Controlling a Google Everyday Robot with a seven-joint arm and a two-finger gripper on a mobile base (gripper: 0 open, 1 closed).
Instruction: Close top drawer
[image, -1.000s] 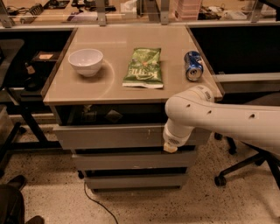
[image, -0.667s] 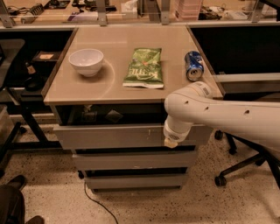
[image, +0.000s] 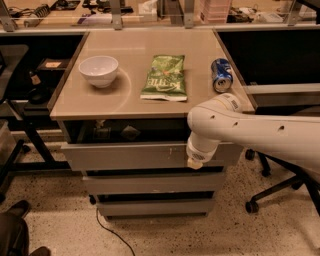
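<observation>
The top drawer (image: 125, 155) is a wide grey metal drawer with a plain front and small white scuffs right of centre. It stands pulled out a little under the tan tabletop (image: 90, 102), with paper scraps showing in its dark gap. My white arm reaches in from the right. Its gripper (image: 196, 161) is at the drawer front, right of centre, against or just before the face. The arm's wrist covers the fingers.
On the tabletop are a white bowl (image: 99, 70), a green chip bag (image: 165, 78) and a blue soda can (image: 221, 74). Two shallower grey drawer fronts (image: 150, 183) lie below. An office chair base (image: 270, 192) stands at the right, a dark desk (image: 30, 90) at the left.
The arm's end has shifted slightly toward the drawer front. The drawer gap looks about the same.
</observation>
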